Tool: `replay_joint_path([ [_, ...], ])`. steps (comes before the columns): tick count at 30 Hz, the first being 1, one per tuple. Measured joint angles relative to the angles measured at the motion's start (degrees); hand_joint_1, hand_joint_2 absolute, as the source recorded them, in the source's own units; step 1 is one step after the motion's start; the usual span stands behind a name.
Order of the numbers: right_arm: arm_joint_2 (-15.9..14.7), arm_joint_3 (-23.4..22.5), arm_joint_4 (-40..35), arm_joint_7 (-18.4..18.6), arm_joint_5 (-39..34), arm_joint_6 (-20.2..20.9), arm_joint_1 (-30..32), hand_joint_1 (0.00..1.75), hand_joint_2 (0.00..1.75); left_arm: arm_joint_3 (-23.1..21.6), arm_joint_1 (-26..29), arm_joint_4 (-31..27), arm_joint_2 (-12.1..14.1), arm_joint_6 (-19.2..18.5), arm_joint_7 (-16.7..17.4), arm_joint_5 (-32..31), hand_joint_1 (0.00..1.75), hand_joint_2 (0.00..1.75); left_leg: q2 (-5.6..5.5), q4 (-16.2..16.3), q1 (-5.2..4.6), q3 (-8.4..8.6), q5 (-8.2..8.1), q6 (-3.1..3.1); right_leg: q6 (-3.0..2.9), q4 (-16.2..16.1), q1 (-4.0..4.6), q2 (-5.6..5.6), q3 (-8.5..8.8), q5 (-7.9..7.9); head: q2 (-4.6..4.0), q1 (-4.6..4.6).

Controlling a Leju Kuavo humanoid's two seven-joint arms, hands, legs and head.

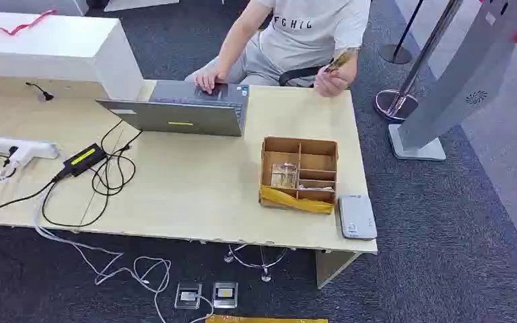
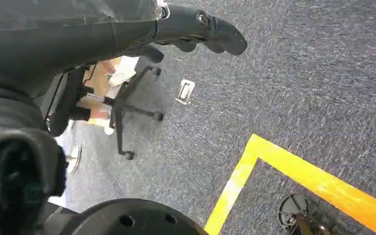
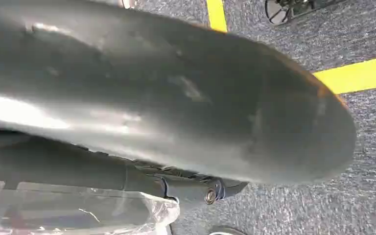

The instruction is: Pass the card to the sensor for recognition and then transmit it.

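Note:
A cardboard box (image 1: pixel 299 173) with several compartments stands near the table's right end, with clear-wrapped cards (image 1: pixel 284 175) in one compartment. The grey-white card sensor (image 1: pixel 357 217) lies flat at the table's front right corner, just right of the box. A seated person across the table holds a card (image 1: pixel 338 62) in one raised hand. My left hand (image 2: pixel 196 29) hangs over the carpet, its dark fingers stretched out with nothing in them. In the right wrist view my right hand (image 3: pixel 196 188) is mostly hidden behind a blurred grey cover, so how its fingers lie is unclear.
A laptop (image 1: pixel 182 108) sits open at the table's far side under the person's other hand. A power strip (image 1: pixel 13 149), an adapter (image 1: pixel 84 159) and cables crowd the left half. Yellow floor tape (image 2: pixel 298 171), a chair base (image 2: pixel 127 105) and a grey kiosk (image 1: pixel 458 81) surround the table.

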Motion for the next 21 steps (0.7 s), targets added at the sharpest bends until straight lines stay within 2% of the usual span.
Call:
replay_joint_path([
  [3, 0.00, 0.00, 0.00, 0.24, -0.15, 0.02, -0.02, 0.00, 0.00, 0.00, 0.00, 0.20, 0.11, 0.00, -0.20, -0.02, 0.00, 0.00, 0.00, 0.00, 0.00, 0.00, 0.00, 0.00, 0.00, 0.00, 0.00, 0.00, 0.00, 0.00, 0.00, 0.00],
  [4, 0.00, 0.00, 0.00, 0.37, -0.37, 0.11, -0.02, 0.00, 1.75, 0.00, 0.00, 0.22, 0.13, 0.00, -0.24, -0.09, 0.00, 0.00, 0.00, 0.00, 0.00, 0.00, 0.00, 0.00, 0.00, 0.00, 0.00, 0.00, 0.00, 0.00, 0.00, 0.00],
  [10, -0.44, -0.04, 0.00, 0.05, -4.48, 1.86, 0.02, 0.00, 1.75, 0.00, 0.00, 0.33, 0.20, -0.07, -0.46, -0.57, 0.00, 0.00, 0.00, 0.00, 0.00, 0.01, 0.00, 0.00, 0.00, 0.00, 0.00, 0.01, 0.00, 0.00, 0.00, -0.02],
  [15, -3.26, -1.03, 0.00, -4.53, -7.85, 1.49, -0.03, 0.00, 1.75, 0.04, 0.03, 0.33, 0.31, -0.13, -0.52, -0.66, 0.00, 0.00, -0.01, 0.00, -0.04, 0.01, 0.00, 0.00, 0.01, -0.02, -0.04, 0.00, 0.02, 0.01, 0.00, 0.02],
  [17, -5.21, -2.06, 0.04, -8.01, -10.26, 1.07, 0.02, 0.00, 1.75, 0.04, 0.04, 0.33, 0.31, -0.07, -0.52, -0.59, 0.00, 0.00, 0.00, 0.01, -0.09, 0.01, 0.00, 0.01, 0.03, -0.02, -0.08, 0.00, 0.03, 0.02, 0.02, 0.00],
  [19, -9.06, -4.56, 0.04, -13.83, -14.83, 0.94, -0.18, 0.00, 1.75, 0.07, 0.04, 0.33, 0.31, 0.04, -0.85, -0.37, 0.00, 0.00, -0.01, 0.01, -0.20, 0.01, 0.02, 0.05, 0.07, -0.03, -0.20, 0.00, 0.04, 0.04, 0.00, -0.07],
  [21, -13.52, -7.04, 0.02, -18.03, -18.50, 0.31, -1.22, 0.00, 1.75, 0.07, 0.05, 0.33, 0.46, 0.04, -1.64, -0.26, 0.00, 0.00, 0.00, 0.01, -0.23, -0.02, 0.03, 0.07, 0.13, -0.04, -0.24, 0.00, 0.04, 0.08, 0.00, -0.02],
])
